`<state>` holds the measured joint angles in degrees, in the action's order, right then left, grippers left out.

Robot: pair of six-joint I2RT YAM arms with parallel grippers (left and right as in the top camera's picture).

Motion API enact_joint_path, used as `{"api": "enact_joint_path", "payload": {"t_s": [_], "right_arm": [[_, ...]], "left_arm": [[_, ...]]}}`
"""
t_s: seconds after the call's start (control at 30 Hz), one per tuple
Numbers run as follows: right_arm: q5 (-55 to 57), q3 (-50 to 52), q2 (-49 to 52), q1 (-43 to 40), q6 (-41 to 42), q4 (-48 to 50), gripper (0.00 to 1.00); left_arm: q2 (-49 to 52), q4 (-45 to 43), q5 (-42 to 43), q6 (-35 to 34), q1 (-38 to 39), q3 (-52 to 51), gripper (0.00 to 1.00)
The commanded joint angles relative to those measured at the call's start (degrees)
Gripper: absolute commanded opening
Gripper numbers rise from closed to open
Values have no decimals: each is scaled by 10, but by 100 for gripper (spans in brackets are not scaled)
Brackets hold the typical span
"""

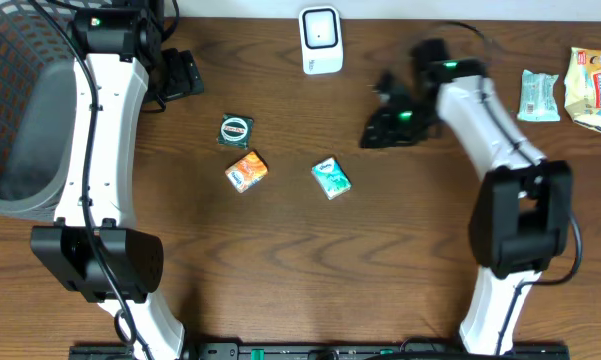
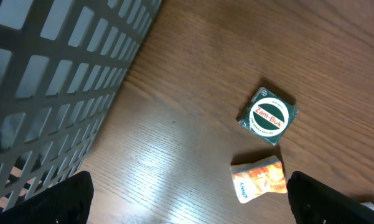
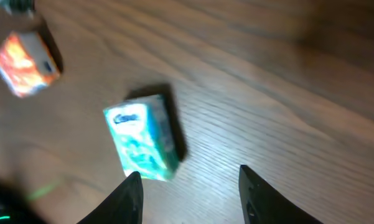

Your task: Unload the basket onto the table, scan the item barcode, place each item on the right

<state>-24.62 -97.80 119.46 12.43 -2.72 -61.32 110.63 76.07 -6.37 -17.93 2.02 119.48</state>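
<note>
Two dark fingers of the right hand fill the bottom of the right wrist view. They are parted with nothing between them, so the hand is released and empty. Just beyond them a teal tissue packet lies flat on the surface; it is blurred, with no barcode readable. Farther on and off to one side sits an orange packet. The left hand is also spread wide and empty. It hovers near the orange packet and a green Zam-Buk tin, beside the wall of a dark mesh basket.

Judged from this, no item is being scanned yet, and the step in hand looks like the reach for the teal packet. The next move calls for lowering the right fingers around the packet's sides and closing on it. The packet then needs carrying to the white scanner at the far edge and turning until its barcode faces the scanner window.

The surface is dark brown wood grain. Its three small items lie in the middle, well apart from the snack packets at the far right. Almost nothing of the room shows, only a pale strip past the far edge.
</note>
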Motion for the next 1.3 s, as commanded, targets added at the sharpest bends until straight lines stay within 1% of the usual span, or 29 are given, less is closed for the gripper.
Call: {"api": "enact_joint_path", "payload": {"t_s": [0.0, 0.07, 0.2, 0.3, 0.4, 0.47, 0.57, 0.7, 0.73, 0.83, 0.87, 0.93, 0.97, 1.0, 1.03, 1.1, 1.17, 1.27], "right_arm": [[170, -9, -19, 81, -5, -1, 45], [230, -5, -18, 124, -1, -2, 46], [367, 4, -17, 210, 45, 2, 47], [420, 13, -17, 257, 72, 18, 48], [442, 31, -17, 292, 83, 33, 48], [455, 52, -17, 309, 86, 48, 49], [503, 98, -17, 322, 128, 79, 50], [506, 156, -17, 325, 130, 142, 55], [506, 167, -17, 325, 129, 154, 59], [506, 198, -17, 320, 118, 191, 61], [506, 209, -17, 318, 115, 204, 60], [505, 219, -17, 315, 114, 216, 52], [498, 219, -17, 313, 112, 215, 44], [495, 219, -17, 311, 112, 216, 39], [496, 217, -17, 309, 112, 215, 30], [489, 205, -18, 303, 112, 210, 21], [455, 181, -18, 292, 112, 197, 18], [368, 129, -18, 263, 103, 165, 15]], "left_arm": [[6, 2, -7, 5, -1, -3, 98], [6, 2, -7, 5, -1, -3, 98], [6, 2, -7, 5, -1, -3, 97], [6, 2, -7, 5, -1, -3, 98], [6, 2, -7, 5, -1, -3, 98], [6, 2, -7, 5, -1, -3, 97], [6, 2, -7, 5, -1, -3, 98], [6, 2, -7, 5, -1, -3, 98], [6, 2, -7, 5, -1, -3, 98], [6, 2, -7, 5, -1, -3, 98], [6, 2, -7, 5, -1, -3, 98], [6, 2, -7, 5, -1, -3, 98], [6, 2, -7, 5, -1, -3, 98], [6, 2, -7, 5, -1, -3, 98], [6, 2, -7, 5, -1, -3, 98], [6, 2, -7, 5, -1, -3, 98], [6, 2, -7, 5, -1, -3, 97], [6, 2, -7, 5, -1, -3, 98]]}}
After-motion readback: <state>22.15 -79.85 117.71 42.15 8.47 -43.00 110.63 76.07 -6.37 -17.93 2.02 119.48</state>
